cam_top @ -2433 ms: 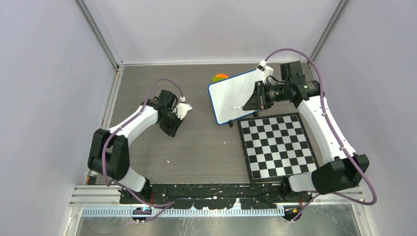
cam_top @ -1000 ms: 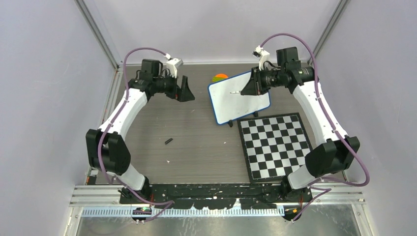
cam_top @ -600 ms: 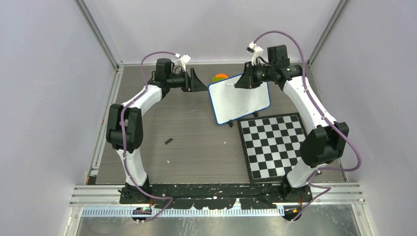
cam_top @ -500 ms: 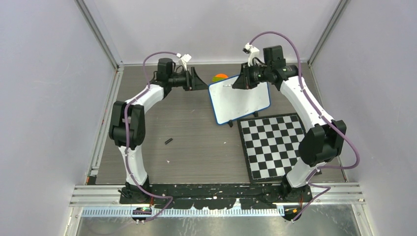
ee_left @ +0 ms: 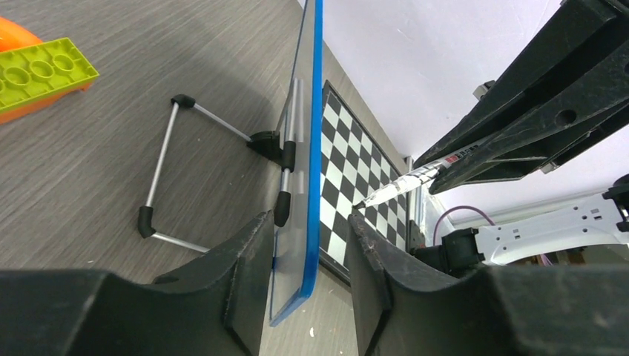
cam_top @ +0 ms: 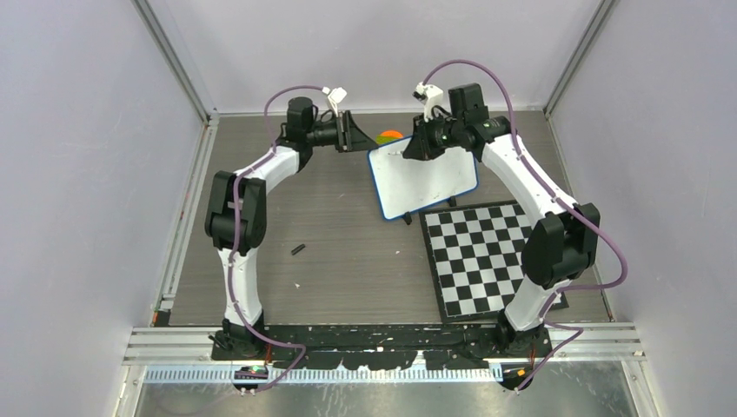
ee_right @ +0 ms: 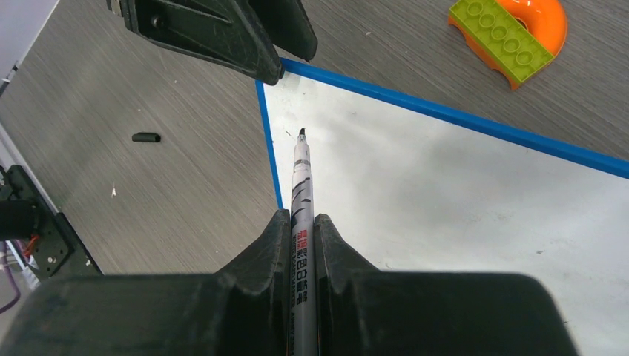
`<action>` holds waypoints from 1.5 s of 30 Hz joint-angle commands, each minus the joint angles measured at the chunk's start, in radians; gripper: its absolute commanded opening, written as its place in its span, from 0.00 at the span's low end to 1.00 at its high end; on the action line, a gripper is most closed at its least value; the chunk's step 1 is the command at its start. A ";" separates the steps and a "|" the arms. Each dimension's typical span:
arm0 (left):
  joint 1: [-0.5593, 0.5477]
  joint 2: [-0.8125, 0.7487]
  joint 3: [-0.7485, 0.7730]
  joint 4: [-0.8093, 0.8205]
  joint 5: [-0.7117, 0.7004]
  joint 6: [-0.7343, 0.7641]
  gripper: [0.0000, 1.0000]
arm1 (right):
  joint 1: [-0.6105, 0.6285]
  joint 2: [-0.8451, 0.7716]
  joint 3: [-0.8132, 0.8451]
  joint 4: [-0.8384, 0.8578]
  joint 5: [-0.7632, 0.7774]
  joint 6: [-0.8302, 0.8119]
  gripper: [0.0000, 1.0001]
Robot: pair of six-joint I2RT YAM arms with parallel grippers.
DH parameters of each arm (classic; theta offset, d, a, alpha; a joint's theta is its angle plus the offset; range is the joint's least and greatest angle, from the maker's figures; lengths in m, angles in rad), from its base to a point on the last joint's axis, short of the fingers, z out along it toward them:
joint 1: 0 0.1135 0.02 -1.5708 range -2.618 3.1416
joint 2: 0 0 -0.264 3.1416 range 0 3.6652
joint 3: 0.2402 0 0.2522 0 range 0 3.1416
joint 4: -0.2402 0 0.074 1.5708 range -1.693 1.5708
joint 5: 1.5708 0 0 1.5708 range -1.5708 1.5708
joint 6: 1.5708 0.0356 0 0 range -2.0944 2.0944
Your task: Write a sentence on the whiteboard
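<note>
Top external: whiteboard (cam_top: 426, 182) propped at far middle of table (cam_top: 348, 226), both arms reaching to it

We note the whiteboard tilted on a thin wire stand (ee_left: 159, 170). Its near right corner sits just beside the checkered board (cam_top: 491, 258). The rim is blue, and the white face carries faint grey smears in the right wrist view.

Left gripper (cam_top: 355, 132): jaws partly spread, one finger either side of the whiteboard's left edge. The left wrist view shows a gap between the rim and the finger on the face side. We cannot tell whether the other finger touches the back.

Right gripper (ee_right: 300, 222): jaws pinching a marker (ee_right: 300, 178), which points away from the wrist. Its black tip is bare and sits over the face near the far left corner. Seen from the left wrist, the tip looks just short of the face.

Writing: the marker's white barrel bears small black and red print, too small for us to read.

Also logged: a green studded brick (ee_left: 41, 70) on an orange piece (ee_right: 549, 22) just behind the whiteboard. A small black piece (cam_top: 298, 249) lies alone on the table, well apart from both grippers.
</note>
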 commanded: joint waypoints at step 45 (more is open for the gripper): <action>-0.048 0.059 0.162 -0.217 -0.010 0.147 0.00 | 0.116 0.019 -0.019 0.116 0.115 -0.045 0.00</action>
